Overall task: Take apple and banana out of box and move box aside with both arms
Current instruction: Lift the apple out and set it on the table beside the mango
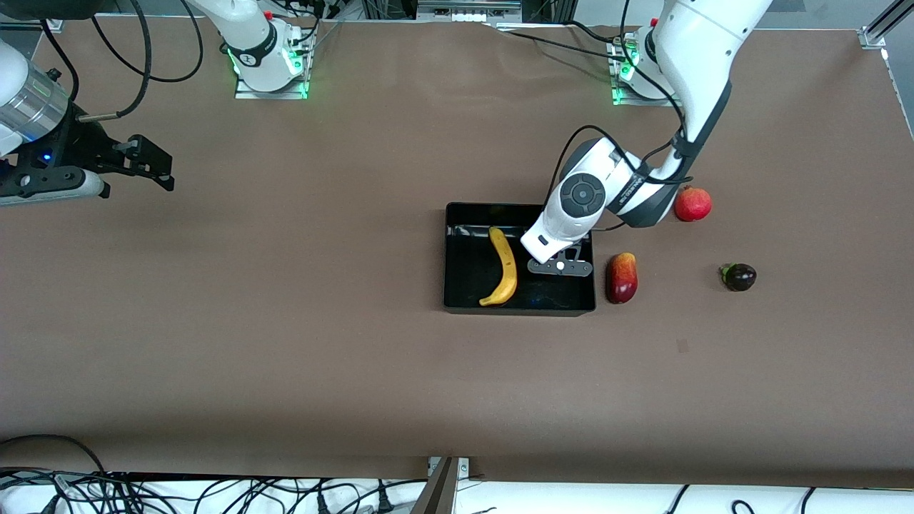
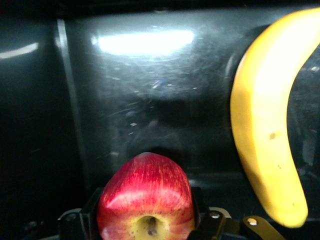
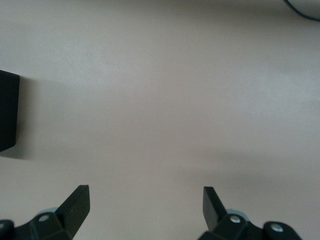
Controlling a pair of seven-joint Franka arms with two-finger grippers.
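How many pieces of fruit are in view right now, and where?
5. Banana lies in the black tray; a small red apple is held in the left gripper over the tray; a red-yellow fruit, a round red fruit and a dark purple fruit lie on the table toward the left arm's end.

- Black box (image 1: 457, 214) mid-table; banana (image 1: 502, 266) lying inside.
- Left gripper (image 1: 560, 268) over box, at end toward left arm; fingers not discernible.
- Red-yellow mango (image 1: 621, 278) just beside box.
- Red pomegranate (image 1: 692, 204), dark eggplant (image 1: 739, 277) toward left arm's end.
- Right gripper (image 1: 146, 160) waits over bare table, open.
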